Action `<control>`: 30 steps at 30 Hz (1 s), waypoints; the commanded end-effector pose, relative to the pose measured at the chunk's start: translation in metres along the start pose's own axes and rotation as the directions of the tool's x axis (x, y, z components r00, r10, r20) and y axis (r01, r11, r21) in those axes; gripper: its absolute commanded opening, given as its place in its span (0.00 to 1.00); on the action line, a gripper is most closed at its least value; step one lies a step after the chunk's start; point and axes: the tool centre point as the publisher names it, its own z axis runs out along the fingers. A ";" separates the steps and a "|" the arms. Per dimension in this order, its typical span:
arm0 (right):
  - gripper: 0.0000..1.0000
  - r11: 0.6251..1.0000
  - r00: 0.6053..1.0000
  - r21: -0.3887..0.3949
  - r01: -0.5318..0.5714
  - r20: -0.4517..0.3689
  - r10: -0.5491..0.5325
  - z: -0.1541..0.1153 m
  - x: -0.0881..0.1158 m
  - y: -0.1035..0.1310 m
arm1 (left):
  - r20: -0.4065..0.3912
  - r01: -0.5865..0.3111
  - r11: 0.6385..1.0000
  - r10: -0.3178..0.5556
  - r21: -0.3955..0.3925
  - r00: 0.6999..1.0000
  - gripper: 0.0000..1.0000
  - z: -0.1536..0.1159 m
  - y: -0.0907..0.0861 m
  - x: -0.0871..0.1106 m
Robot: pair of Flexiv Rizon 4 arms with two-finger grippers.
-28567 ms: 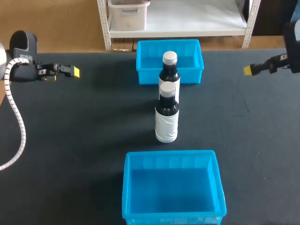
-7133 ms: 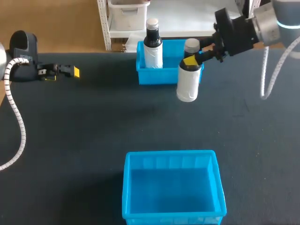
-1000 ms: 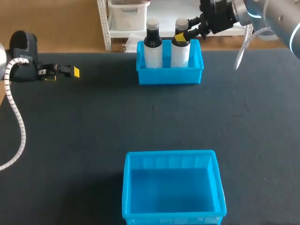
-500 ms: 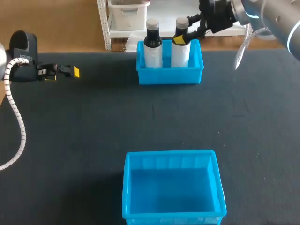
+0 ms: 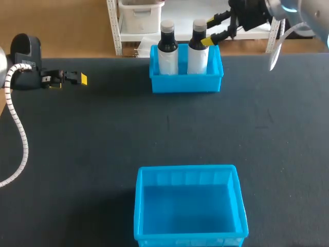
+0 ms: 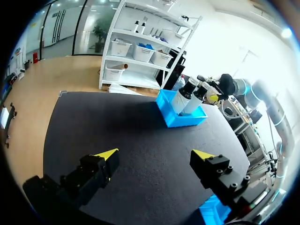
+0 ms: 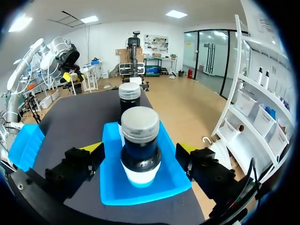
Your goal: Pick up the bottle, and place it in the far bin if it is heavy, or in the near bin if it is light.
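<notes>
The dark worktop (image 5: pixel 92 134) fills the frame. The near bin (image 5: pixel 141 206) sits lower centre. The far bin (image 5: pixel 187 83), upper centre, holds the bottle (image 5: pixel 198 54) upright beside a second bottle (image 5: pixel 167 51). At upper right, the right pincer (image 5: pixel 209 31) is spread open just beside the bottle. At the left edge, the left pincer (image 5: pixel 77 78) gapes wide, holding nothing.

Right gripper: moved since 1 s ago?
Yes. The right gripper has opened and pulled back rightward off the right bottle, toward the far bin's right wall.
</notes>
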 end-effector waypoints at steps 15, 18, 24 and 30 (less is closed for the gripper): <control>1.00 0.995 0.997 0.065 -0.072 -0.011 0.073 -0.075 0.014 0.043 | 0.000 0.000 1.000 0.000 0.000 1.000 1.00 0.000 0.000 0.000; 1.00 0.991 0.996 0.095 -0.093 -0.003 0.094 -0.080 0.016 0.053 | 0.000 0.000 1.000 0.000 0.000 1.000 1.00 0.000 0.000 0.000; 1.00 0.982 0.994 0.154 -0.109 -0.016 0.112 -0.090 0.017 0.075 | 0.000 0.000 1.000 0.000 0.000 1.000 1.00 0.000 0.000 0.000; 1.00 0.977 0.991 0.178 -0.120 -0.037 0.129 -0.093 0.018 0.080 | 0.000 0.000 1.000 0.000 0.000 1.000 1.00 0.000 0.000 0.000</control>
